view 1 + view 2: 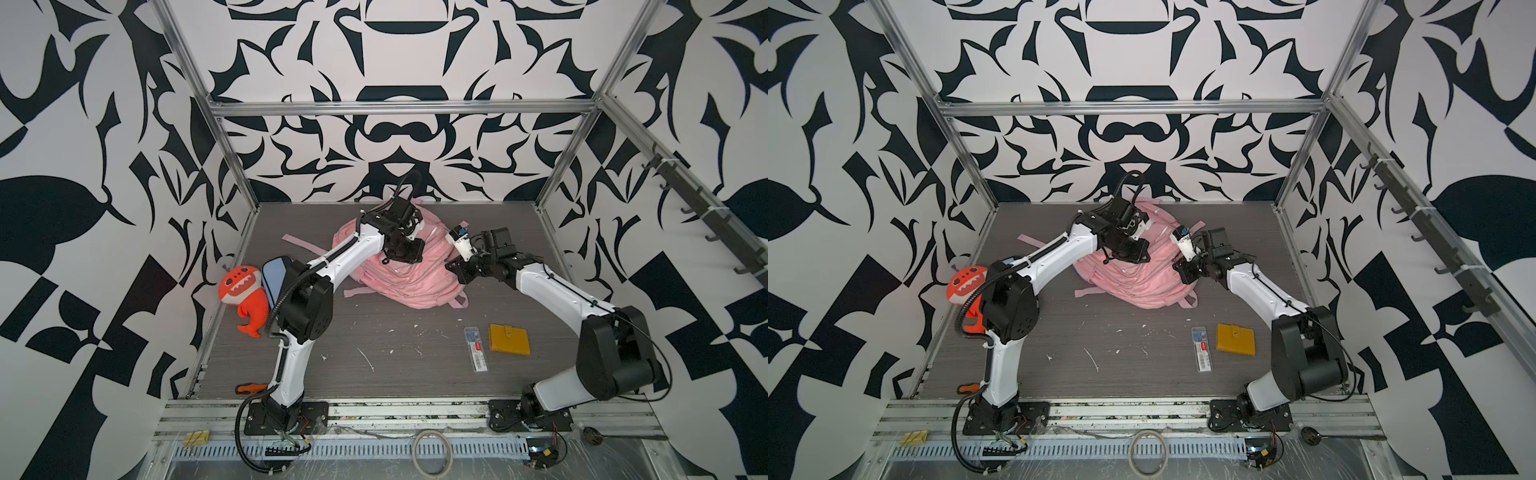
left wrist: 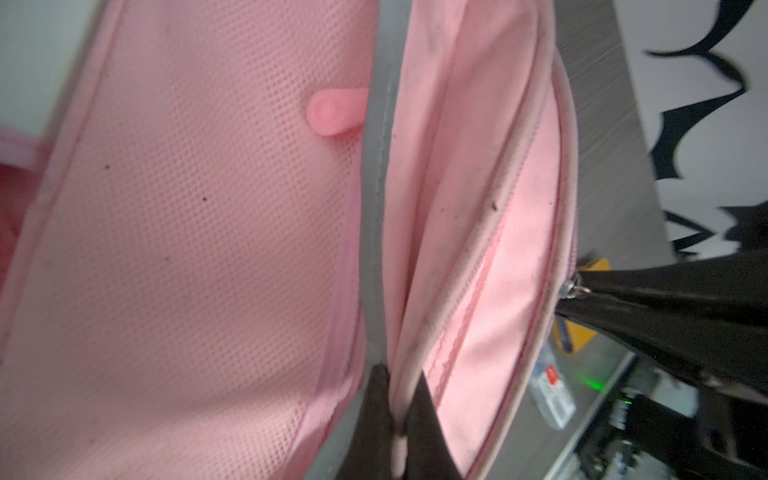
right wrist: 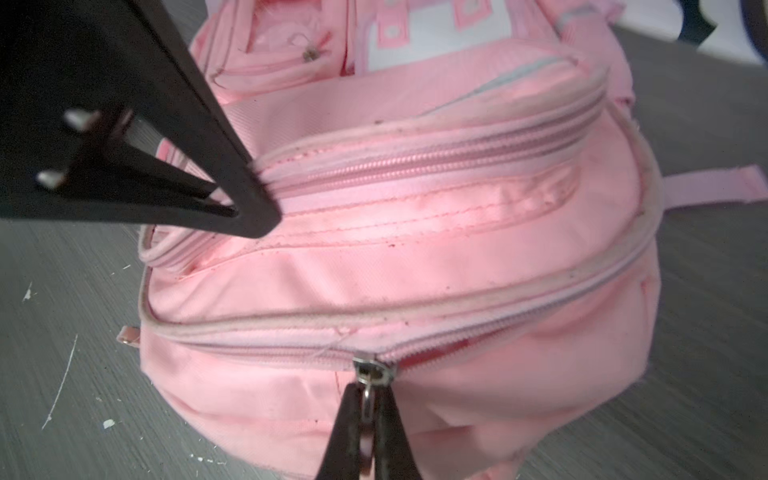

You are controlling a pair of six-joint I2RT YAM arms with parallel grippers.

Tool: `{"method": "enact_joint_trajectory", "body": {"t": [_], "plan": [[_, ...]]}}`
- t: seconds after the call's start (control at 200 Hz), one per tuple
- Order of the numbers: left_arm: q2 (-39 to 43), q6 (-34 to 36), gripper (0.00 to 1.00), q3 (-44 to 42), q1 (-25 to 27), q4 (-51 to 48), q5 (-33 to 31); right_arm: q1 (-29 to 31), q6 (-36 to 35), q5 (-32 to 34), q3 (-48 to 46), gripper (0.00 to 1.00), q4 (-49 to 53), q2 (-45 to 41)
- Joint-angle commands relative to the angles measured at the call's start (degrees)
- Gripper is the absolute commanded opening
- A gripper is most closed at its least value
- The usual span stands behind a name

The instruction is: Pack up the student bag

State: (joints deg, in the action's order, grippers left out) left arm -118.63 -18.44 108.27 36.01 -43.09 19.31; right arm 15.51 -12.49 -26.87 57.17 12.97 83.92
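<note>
Right gripper [image 3: 368,419] clamped on metal zip pull [image 3: 371,376] of soft pink fabric student bag [image 1: 409,284], main zipper partly open; left gripper [image 2: 397,432] pinches its pink seam farther back. Bag slumped, grubby piping, far-centre of grey table [image 1: 374,332].

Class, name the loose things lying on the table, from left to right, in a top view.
orange plush toy → blue pencil case → student bag → clear plastic box → yellow wallet
</note>
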Motion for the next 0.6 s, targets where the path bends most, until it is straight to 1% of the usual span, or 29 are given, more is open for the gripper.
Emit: {"method": "enact_joint_trajectory", "body": {"t": [0.0, 0.1, 0.185, 0.37, 0.44, 0.495, 0.595], "plan": [[2.93, -11.18, 0.00, 2.98, -2.52, 7.31, 7.13, 1.62, -4.04, -5.94, -1.94, 0.00, 2.73, -4.29], [1.30, -13.78, 0.00, 6.99, -2.60, 5.97, 8.65, 4.95, -6.19, -5.14, -0.64, 0.00, 5.54, -4.73], [0.12, -16.57, 0.00, 9.40, -2.57, 5.97, 10.17, 9.12, -7.20, -2.32, 0.76, 0.00, 7.28, -4.55], [-0.29, -19.76, 0.00, 10.18, -2.44, 6.22, 9.42, 16.91, -7.03, 4.09, 5.97, 0.00, 11.99, -1.23], [-0.28, -22.31, 0.00, 9.02, -2.44, 8.72, 10.49, 18.77, -5.04, 4.90, 6.31, 0.00, 11.07, -0.35], [-0.52, -24.62, 0.00, 8.73, -2.47, 10.36, 11.12, 20.12, -2.36, 5.49, 5.55, 0.00, 7.69, -0.33], [-0.64, -29.29, 0.00, 8.97, -2.62, 13.19, 11.87, 22.56, 4.23, 8.51, 2.60, 0.00, -0.54, -1.15]]}}
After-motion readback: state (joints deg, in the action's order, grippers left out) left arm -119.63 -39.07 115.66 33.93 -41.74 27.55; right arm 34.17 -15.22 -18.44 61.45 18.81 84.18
